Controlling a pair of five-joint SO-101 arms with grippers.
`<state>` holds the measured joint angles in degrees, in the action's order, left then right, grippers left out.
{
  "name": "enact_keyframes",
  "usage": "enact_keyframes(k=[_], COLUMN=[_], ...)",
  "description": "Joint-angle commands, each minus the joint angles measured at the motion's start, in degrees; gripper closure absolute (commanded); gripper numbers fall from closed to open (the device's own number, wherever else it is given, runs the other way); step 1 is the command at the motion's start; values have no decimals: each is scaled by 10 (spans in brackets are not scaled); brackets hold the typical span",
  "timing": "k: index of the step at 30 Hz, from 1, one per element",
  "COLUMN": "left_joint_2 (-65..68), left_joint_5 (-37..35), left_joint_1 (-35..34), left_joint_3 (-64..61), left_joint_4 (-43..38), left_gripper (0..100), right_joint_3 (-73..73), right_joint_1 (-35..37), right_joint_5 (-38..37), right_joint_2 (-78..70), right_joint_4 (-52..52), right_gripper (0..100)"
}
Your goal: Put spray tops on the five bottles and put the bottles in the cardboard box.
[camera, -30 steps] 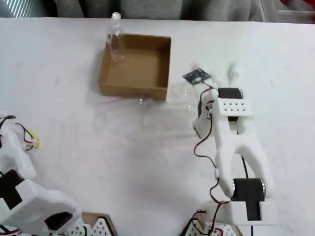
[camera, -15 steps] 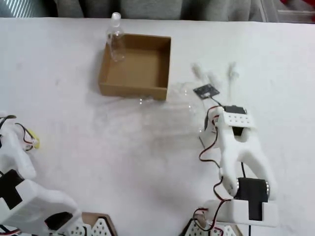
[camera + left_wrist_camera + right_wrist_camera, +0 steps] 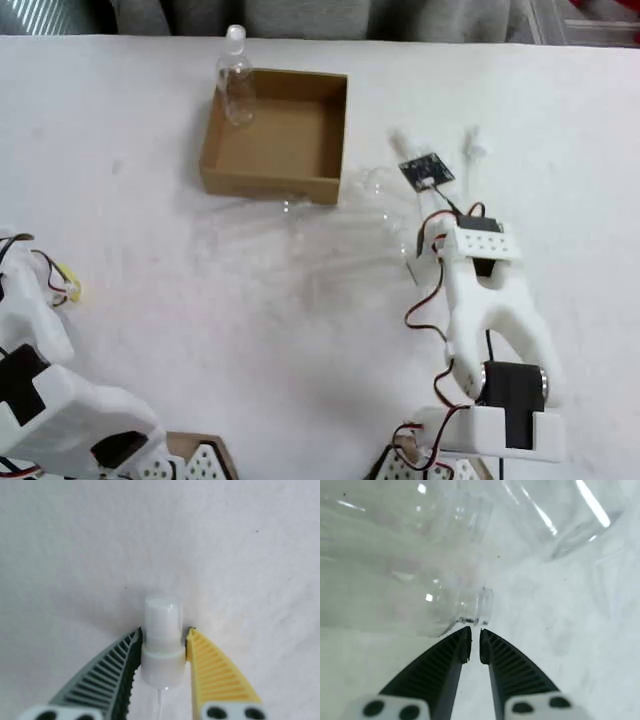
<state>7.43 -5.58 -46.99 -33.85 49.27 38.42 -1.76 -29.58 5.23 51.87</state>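
Slightly open right gripper sits just short of the neck of a toppled bottle.
Bottle seemingly lies crosswise to it; left gripper clamps a spray top.

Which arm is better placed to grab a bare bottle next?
Right. Its empty end effector points at the neck of a clear bottle lying on its side, just short of it. The left end effector is clamped on a spray top, away from the bottles.
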Motion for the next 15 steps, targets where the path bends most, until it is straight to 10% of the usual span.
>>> enact_keyframes(k=[1,8,15], left_joint_2=[13,13,13], left_joint_5=[4,4,4], left_joint_1=[8,8,8], left_joint_3=[17,17,17], left_joint_4=[-18,-18,-18], left_gripper=[865,865,865], right_joint_3=[-45,-107,-45], right_joint_1=[-9,35,218], right_joint_5=[-3,110,226], right_joint_2=[55,177,220], right_joint_4=[80,202,70], right_gripper=[983,983,983])
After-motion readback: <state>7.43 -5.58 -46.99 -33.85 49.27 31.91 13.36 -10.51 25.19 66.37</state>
